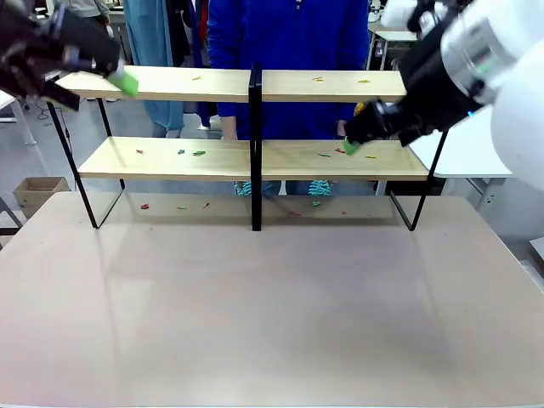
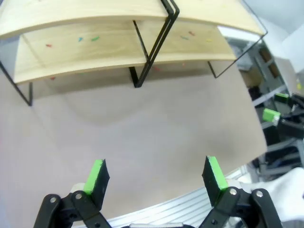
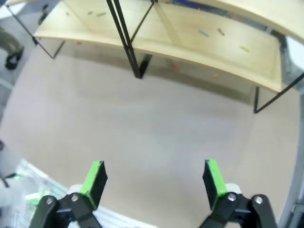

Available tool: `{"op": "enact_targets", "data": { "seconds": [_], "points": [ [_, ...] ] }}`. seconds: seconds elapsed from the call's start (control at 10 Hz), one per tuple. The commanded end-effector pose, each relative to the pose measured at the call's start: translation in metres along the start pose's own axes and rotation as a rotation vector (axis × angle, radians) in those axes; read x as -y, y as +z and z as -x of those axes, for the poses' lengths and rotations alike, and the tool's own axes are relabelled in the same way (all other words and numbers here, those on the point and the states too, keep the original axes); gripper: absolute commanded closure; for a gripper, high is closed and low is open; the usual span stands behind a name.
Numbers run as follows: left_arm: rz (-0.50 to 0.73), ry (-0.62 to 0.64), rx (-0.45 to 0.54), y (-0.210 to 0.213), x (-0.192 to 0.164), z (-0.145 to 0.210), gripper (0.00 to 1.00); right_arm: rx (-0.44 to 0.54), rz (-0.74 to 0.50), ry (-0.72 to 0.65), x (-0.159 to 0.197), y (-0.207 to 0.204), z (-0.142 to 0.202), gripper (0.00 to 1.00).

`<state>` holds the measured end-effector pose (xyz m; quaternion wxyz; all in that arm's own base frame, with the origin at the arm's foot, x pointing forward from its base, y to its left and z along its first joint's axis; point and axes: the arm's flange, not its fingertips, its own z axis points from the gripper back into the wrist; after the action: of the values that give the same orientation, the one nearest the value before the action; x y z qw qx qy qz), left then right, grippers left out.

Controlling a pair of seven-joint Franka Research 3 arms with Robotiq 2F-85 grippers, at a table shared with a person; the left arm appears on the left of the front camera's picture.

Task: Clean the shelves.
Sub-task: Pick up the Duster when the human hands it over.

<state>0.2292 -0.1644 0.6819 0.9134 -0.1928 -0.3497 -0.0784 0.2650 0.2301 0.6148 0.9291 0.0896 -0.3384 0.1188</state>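
The shelves [image 1: 170, 158] stand across the far half of the table, two light-wood boards on a black frame with a central post [image 1: 255, 153]. Small coloured scraps [image 1: 197, 153] lie on both boards and on the tabletop beneath. My left gripper [image 1: 126, 82] hovers over the near part of the table, well short of the shelves. In its wrist view the left gripper [image 2: 156, 175] is open and empty, high above the table, with the shelves [image 2: 95, 52] ahead. My right gripper [image 1: 348, 146] hangs over the near part of the table, also short of the shelves. The right gripper [image 3: 153, 178] is open with nothing between its fingers, facing the shelves [image 3: 209, 42].
A person in a blue top [image 1: 280, 34] stands close behind the shelves. A bare beige tabletop [image 1: 272, 306] stretches in front. A cardboard box [image 1: 38, 191] sits on the floor at left, and a white table [image 1: 463, 149] stands at right.
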Motion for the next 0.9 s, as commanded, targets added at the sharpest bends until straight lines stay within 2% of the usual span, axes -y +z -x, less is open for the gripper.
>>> {"op": "enact_targets", "data": {
  "seconds": [0.0,0.2,0.3,0.4,0.6,0.7,0.8],
  "points": [
    [-0.091,0.016,0.024,0.026,0.017,0.003,0.0,0.024,0.022,-0.059,-0.022,0.024,-0.014,0.0],
    [-0.07,-0.041,0.089,0.042,0.021,0.024,0.0,0.075,0.029,-0.033,-0.026,0.051,-0.011,0.0],
    [-0.073,-0.032,0.113,0.044,0.022,0.031,0.0,0.087,0.016,-0.074,-0.024,0.061,-0.013,0.0],
    [-0.052,-0.045,0.138,0.045,0.021,0.035,0.0,0.119,-0.015,-0.08,-0.022,0.069,-0.012,0.0],
    [-0.071,-0.078,0.165,0.04,0.02,0.042,0.0,0.133,0.001,-0.083,-0.023,0.069,-0.012,0.0],
    [-0.106,-0.092,0.228,0.038,0.019,0.045,0.0,0.129,-0.013,-0.082,-0.023,0.067,-0.012,0.0],
    [-0.101,-0.108,0.347,0.039,0.019,0.045,0.0,0.123,-0.01,-0.084,-0.022,0.064,-0.013,0.0]
  ]
}}
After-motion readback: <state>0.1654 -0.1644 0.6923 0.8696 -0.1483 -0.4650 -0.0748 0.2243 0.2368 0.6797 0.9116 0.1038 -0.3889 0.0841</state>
